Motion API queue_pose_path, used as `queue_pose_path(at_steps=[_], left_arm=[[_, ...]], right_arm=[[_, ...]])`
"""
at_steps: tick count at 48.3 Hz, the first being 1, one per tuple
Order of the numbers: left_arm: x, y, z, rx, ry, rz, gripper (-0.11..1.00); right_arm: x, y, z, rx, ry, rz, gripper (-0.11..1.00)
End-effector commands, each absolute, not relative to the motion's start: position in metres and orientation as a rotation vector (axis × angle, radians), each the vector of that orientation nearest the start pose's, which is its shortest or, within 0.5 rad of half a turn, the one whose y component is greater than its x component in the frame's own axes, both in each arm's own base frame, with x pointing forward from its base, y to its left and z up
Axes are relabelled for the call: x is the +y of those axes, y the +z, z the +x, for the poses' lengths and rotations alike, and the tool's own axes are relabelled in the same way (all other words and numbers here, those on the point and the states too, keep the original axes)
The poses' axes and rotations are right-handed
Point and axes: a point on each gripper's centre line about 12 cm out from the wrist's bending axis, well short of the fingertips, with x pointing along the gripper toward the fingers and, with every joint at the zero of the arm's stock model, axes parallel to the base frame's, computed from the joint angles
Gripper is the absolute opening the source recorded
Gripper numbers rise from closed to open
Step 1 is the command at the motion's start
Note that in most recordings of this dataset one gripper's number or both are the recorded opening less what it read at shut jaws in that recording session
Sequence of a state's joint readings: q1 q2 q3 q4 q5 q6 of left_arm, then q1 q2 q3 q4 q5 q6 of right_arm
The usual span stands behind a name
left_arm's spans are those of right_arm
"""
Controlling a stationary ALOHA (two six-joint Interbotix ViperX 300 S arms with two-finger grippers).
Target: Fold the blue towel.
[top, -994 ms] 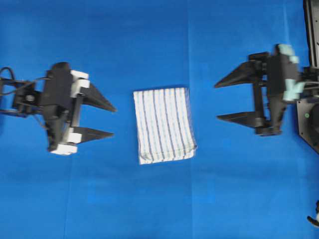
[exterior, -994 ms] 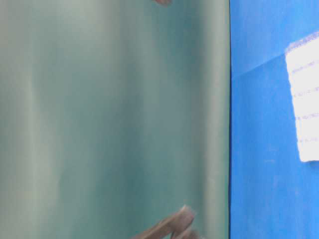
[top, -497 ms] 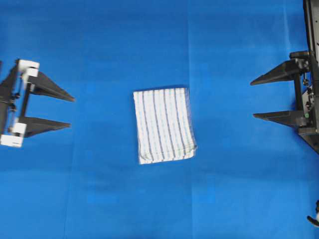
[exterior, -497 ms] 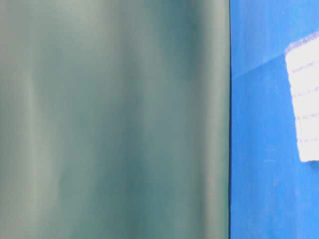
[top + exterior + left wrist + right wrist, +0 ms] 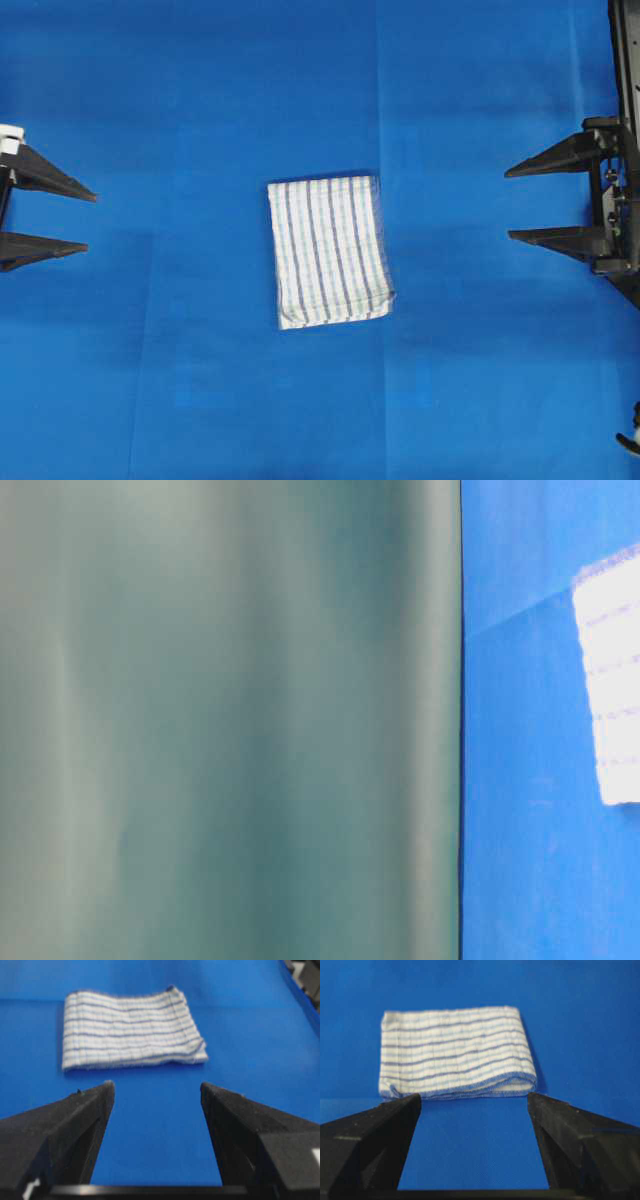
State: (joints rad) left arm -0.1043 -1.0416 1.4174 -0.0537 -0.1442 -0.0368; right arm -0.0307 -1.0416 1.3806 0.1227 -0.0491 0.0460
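The blue towel (image 5: 329, 251), white with thin blue stripes, lies folded into a small rectangle in the middle of the blue table cover; it also shows in the table-level view (image 5: 610, 680) and both wrist views (image 5: 131, 1027) (image 5: 455, 1051). My left gripper (image 5: 88, 220) is at the far left edge, open and empty, well away from the towel. My right gripper (image 5: 508, 203) is at the far right, open and empty, also apart from it. In each wrist view only bare blue cover lies between the black fingers (image 5: 85, 1110) (image 5: 560, 1125).
A plain blue table cover (image 5: 200, 380) spans the whole work area. A black frame (image 5: 625, 60) stands at the right edge. A grey-green surface (image 5: 230, 720) fills most of the table-level view.
Both arms have drawn back outward from the towel, the left far to the left edge, the right to the right edge. The towel has not moved.
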Motion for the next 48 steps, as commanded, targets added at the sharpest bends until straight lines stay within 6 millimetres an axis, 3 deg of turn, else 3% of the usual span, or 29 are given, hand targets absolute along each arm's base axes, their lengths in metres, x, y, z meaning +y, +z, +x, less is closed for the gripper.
queue_pose_path(at_steps=[1,10,48], left_arm=[[-0.0156,0.1945,0.1625,0.209,-0.084,-0.074,0.64],[-0.0149,0.1887,0.156,0.2,-0.085,-0.074,0.64],[-0.0148,0.1883,0.1542,0.194,-0.086,-0.072,0.64]], right_arm=[[-0.0072,0.1973,0.1715,0.26,-0.069,0.176,0.88],[-0.0079,0.1894,0.173,0.272,-0.075,0.176,0.88],[-0.0078,0.1895,0.1728,0.272,-0.075,0.174,0.88]])
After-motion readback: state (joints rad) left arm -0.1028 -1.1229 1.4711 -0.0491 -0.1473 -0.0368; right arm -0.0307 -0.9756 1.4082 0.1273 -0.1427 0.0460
